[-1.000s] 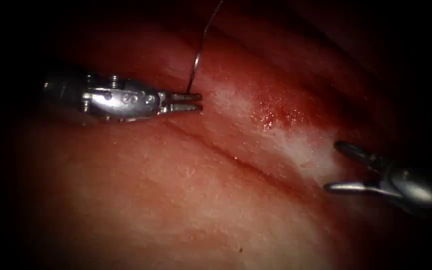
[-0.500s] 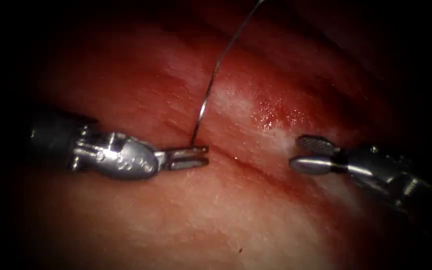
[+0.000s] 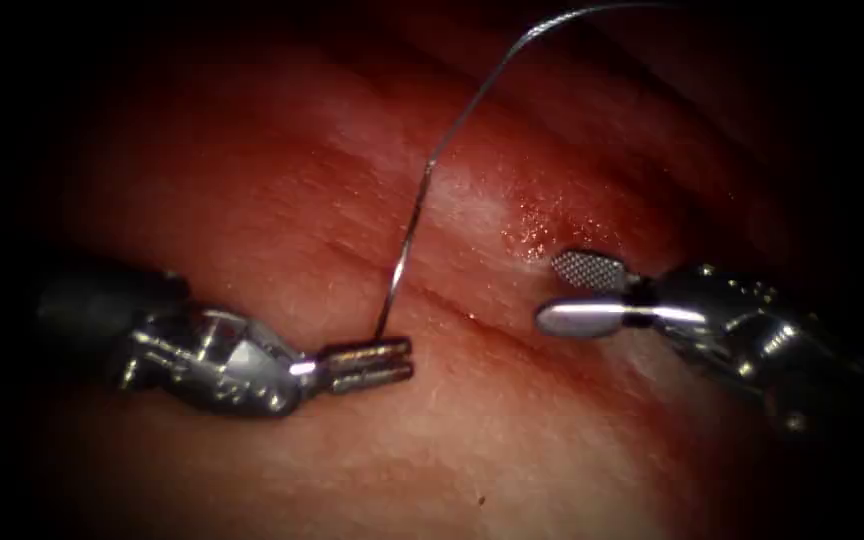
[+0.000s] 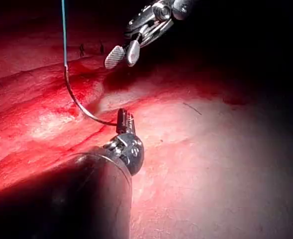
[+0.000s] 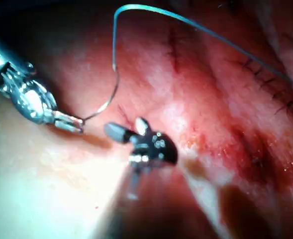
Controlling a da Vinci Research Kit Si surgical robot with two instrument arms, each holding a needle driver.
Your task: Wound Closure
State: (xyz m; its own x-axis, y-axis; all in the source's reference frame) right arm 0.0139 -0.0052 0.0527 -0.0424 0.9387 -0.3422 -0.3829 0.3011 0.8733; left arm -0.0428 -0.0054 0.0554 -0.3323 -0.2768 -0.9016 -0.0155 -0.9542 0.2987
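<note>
The needle hangs clear of the tissue, its tip end clamped in the left tool just left of the cut. Thread trails toward the tissue's far edge. The right tool is spread, empty. That end grip could let the needle swivel. Red fluid lies beyond; nothing intervenes.

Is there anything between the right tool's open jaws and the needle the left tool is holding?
Nothing visible. The right tool, open and empty, faces the needle, held near one end by the left tool above the tissue.
</note>
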